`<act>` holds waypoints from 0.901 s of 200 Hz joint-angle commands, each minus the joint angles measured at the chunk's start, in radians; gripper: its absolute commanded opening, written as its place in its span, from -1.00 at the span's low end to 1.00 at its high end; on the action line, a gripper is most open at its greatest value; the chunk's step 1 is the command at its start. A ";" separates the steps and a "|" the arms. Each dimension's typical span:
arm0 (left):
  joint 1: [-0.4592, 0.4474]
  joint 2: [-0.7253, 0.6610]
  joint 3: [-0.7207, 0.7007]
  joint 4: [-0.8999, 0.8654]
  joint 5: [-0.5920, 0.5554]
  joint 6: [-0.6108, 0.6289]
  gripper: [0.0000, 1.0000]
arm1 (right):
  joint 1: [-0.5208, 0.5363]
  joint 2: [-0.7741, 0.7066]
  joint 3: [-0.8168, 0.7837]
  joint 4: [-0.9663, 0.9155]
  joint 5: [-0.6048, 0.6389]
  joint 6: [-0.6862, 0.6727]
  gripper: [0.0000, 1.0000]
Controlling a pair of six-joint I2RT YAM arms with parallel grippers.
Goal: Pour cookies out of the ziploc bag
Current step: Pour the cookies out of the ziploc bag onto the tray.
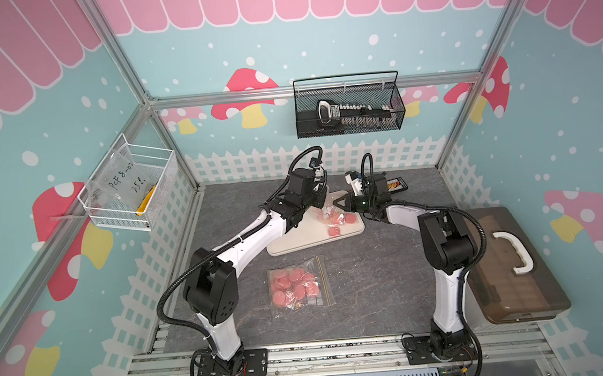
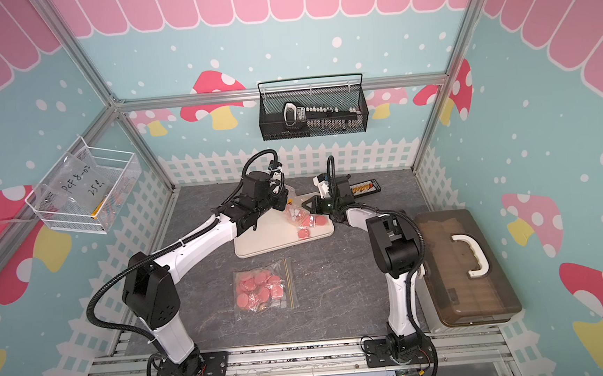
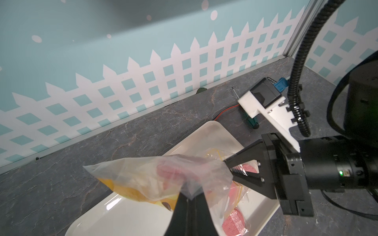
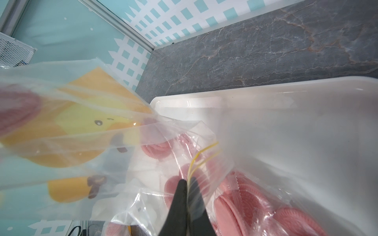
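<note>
A clear ziploc bag (image 1: 325,212) (image 2: 293,215) hangs tilted over the white tray (image 1: 307,241) (image 2: 260,246), held from both sides. My left gripper (image 1: 321,205) (image 3: 190,199) is shut on a bottom corner of the ziploc bag (image 3: 159,177). My right gripper (image 1: 341,205) (image 4: 187,180) is shut on the bag's yellow-striped mouth edge (image 4: 196,161). Pink round cookies (image 1: 334,232) (image 2: 304,233) lie on the tray below the mouth, some wrapped in clear film (image 3: 233,222). More cookies (image 4: 235,204) show through the plastic.
A second clear bag of pink cookies (image 1: 298,287) (image 2: 263,287) lies flat on the grey table in front of the tray. A brown toolbox (image 1: 509,265) stands at the right. A black mesh basket (image 1: 348,105) and a white wire basket (image 1: 133,188) hang on the walls.
</note>
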 commanded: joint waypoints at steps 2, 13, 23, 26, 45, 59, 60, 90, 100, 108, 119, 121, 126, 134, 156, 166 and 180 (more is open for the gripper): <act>-0.013 -0.029 0.048 -0.038 -0.040 0.058 -1.00 | -0.006 -0.033 -0.014 0.060 -0.016 0.024 -1.00; -0.014 -0.027 0.059 -0.043 -0.045 0.069 -1.00 | -0.006 -0.031 -0.014 0.072 -0.023 0.034 -1.00; -0.014 -0.027 0.071 -0.048 -0.053 0.080 -1.00 | -0.006 -0.025 -0.010 0.086 -0.033 0.045 -1.00; -0.015 -0.025 0.074 -0.050 -0.055 0.083 -1.00 | -0.006 -0.021 -0.009 0.092 -0.038 0.050 -0.99; -0.014 -0.023 0.096 -0.057 -0.056 0.093 -1.00 | -0.006 -0.007 -0.002 0.115 -0.054 0.067 -0.99; -0.014 -0.019 0.110 -0.070 -0.054 0.093 -1.00 | -0.006 -0.006 -0.001 0.115 -0.052 0.068 -0.99; -0.014 -0.019 0.110 -0.072 -0.054 0.093 -1.00 | -0.006 -0.006 -0.001 0.116 -0.052 0.068 -0.99; -0.017 -0.016 0.097 -0.078 -0.056 0.086 -1.00 | -0.006 -0.005 -0.005 0.115 -0.050 0.067 -0.97; -0.018 -0.017 0.090 -0.076 -0.053 0.081 -1.00 | -0.006 -0.005 -0.009 0.115 -0.050 0.064 -0.95; -0.021 -0.017 0.086 -0.076 -0.054 0.078 -1.00 | -0.008 -0.005 -0.014 0.114 -0.050 0.062 -0.94; -0.023 -0.019 0.080 -0.073 -0.054 0.077 -1.00 | -0.008 -0.005 -0.020 0.114 -0.052 0.058 -0.90; -0.024 -0.020 0.079 -0.073 -0.056 0.077 -1.00 | -0.008 -0.004 -0.021 0.114 -0.052 0.058 -0.89; -0.027 -0.020 0.078 -0.072 -0.058 0.078 -1.00 | -0.009 -0.004 -0.024 0.114 -0.050 0.056 -0.86; -0.028 -0.021 0.080 -0.072 -0.063 0.078 -1.00 | -0.011 -0.005 -0.027 0.114 -0.050 0.056 -0.83; -0.032 -0.033 0.100 -0.075 -0.069 0.093 -1.00 | -0.015 -0.006 -0.028 0.116 -0.055 0.060 -0.83; -0.031 -0.036 0.113 -0.079 -0.072 0.099 -1.00 | -0.015 -0.006 -0.025 0.119 -0.058 0.065 -0.83; -0.031 -0.033 0.128 -0.088 -0.071 0.105 -1.00 | -0.014 -0.007 -0.021 0.129 -0.061 0.068 -0.83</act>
